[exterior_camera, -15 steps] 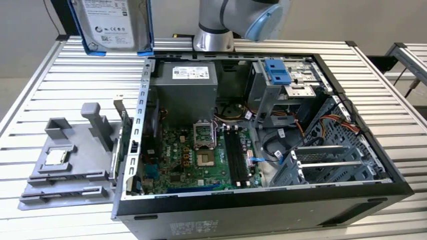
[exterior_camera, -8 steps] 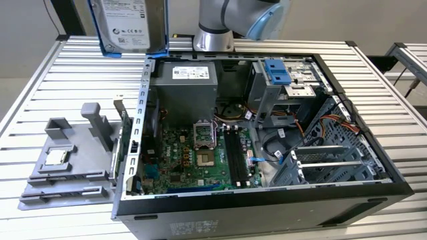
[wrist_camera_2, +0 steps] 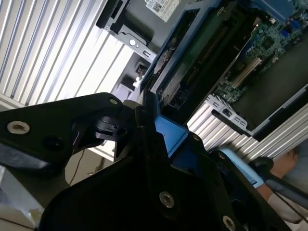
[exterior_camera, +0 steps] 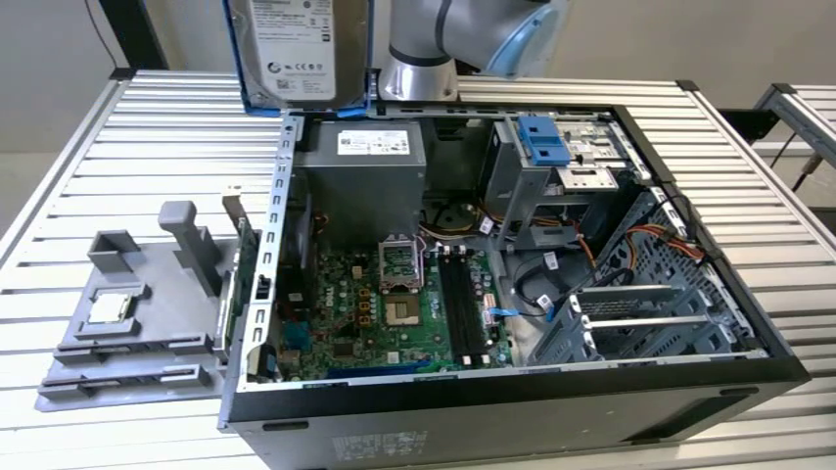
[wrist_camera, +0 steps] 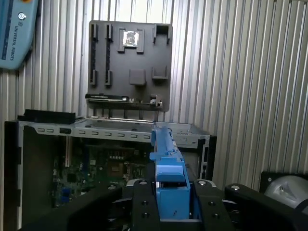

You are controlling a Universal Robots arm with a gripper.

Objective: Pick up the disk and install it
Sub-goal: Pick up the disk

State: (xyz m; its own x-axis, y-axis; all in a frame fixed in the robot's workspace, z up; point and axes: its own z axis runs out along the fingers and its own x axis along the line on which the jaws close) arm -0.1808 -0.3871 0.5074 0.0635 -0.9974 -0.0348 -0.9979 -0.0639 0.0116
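The disk (exterior_camera: 301, 49), silver with a white label and a blue rail frame, hangs upright in the air above the table's far side, just behind the open computer case (exterior_camera: 327, 117). In the first wrist view my gripper (wrist_camera: 171, 204) is shut on the disk's blue frame (wrist_camera: 167, 163), with a black finger (wrist_camera: 142, 204) on each side. In the second wrist view the same blue frame (wrist_camera_2: 171, 134) sits clamped in my gripper (wrist_camera_2: 153, 139). Below the disk lies the case's interior, with the motherboard (exterior_camera: 392, 304).
Inside the case stand a grey power-supply box (exterior_camera: 366, 166) and a drive cage holding a blue rail (exterior_camera: 542, 142). A grey fixture (exterior_camera: 131, 313) with a small square chip (exterior_camera: 108, 308) lies at the exterior view's left. A person's hand (wrist_camera_2: 284, 166) shows beyond the table.
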